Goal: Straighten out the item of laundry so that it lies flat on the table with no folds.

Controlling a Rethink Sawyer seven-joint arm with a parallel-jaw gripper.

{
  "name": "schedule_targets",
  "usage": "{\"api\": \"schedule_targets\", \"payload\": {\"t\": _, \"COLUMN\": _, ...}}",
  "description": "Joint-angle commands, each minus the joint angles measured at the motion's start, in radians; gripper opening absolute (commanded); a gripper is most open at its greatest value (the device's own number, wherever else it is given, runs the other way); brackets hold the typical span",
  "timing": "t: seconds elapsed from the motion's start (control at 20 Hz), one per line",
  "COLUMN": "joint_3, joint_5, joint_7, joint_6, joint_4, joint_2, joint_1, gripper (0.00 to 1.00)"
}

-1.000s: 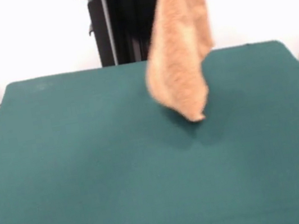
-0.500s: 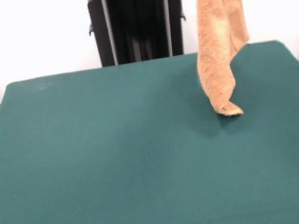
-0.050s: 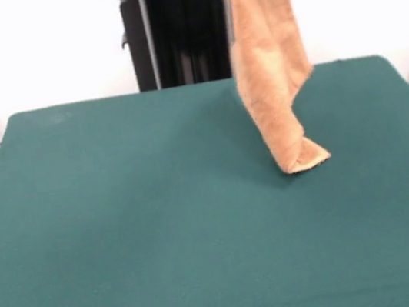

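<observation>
1. Towel [image 3: 269, 57] hung from above the frame's top edge, doubled lengthwise, w/ only its bottom end touching the table [image 3: 124, 236] and curling over into a small fold.
2. That end sat toward the far right part of the table as seen from the front; rest of the cloth was in the air, well clear of the surface.
3. Gripper wasn't visible in the front view, the only one given, so couldn't tell if it was spread or pinching; the towel hanging taut suggests sth held it up top, but that's a judgement.
4. Step in hand, prob: lay-down drag. Task not near done, cloth was nearly all airborne.
5. To do it well: lower slowly while travelling sideways away from the touching end, so the cloth pays out flat rather than piling up.
6. Risk: the curled end stays tucked under and the lengthwise doubling lands as a fold.
</observation>
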Motion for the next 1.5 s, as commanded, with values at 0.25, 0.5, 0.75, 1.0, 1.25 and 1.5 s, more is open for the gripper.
{"api": "schedule_targets", "payload": {"t": 0.25, "joint_3": 0.088, "joint_5": -0.126, "joint_7": -0.202, "joint_6": 0.029, "joint_4": -0.017, "joint_2": 0.108, "joint_1": -0.223, "gripper": 0.00}}
{"api": "schedule_targets", "payload": {"t": 0.5, "joint_3": 0.148, "joint_5": -0.184, "joint_7": -0.251, "joint_6": 0.141, "joint_4": -0.132, "joint_2": 0.143, "joint_1": -0.305, "gripper": 0.00}}
{"api": "schedule_targets", "payload": {"t": 0.75, "joint_3": 0.200, "joint_5": -0.233, "joint_7": -0.270, "joint_6": 0.247, "joint_4": -0.241, "joint_2": 0.169, "joint_1": -0.347, "gripper": 0.00}}
{"api": "schedule_targets", "payload": {"t": 1.0, "joint_3": 0.243, "joint_5": -0.263, "joint_7": -0.277, "joint_6": 0.300, "joint_4": -0.300, "joint_2": 0.186, "joint_1": -0.377, "gripper": 0.00}}
{"api": "schedule_targets", "payload": {"t": 1.25, "joint_3": 0.274, "joint_5": -0.294, "joint_7": -0.310, "joint_6": 0.344, "joint_4": -0.349, "joint_2": 0.199, "joint_1": -0.414, "gripper": 0.00}}
{"api": "schedule_targets", "payload": {"t": 1.5, "joint_3": 0.318, "joint_5": -0.348, "joint_7": -0.349, "joint_6": 0.432, "joint_4": -0.440, "joint_2": 0.208, "joint_1": -0.448, "gripper": 0.00}}
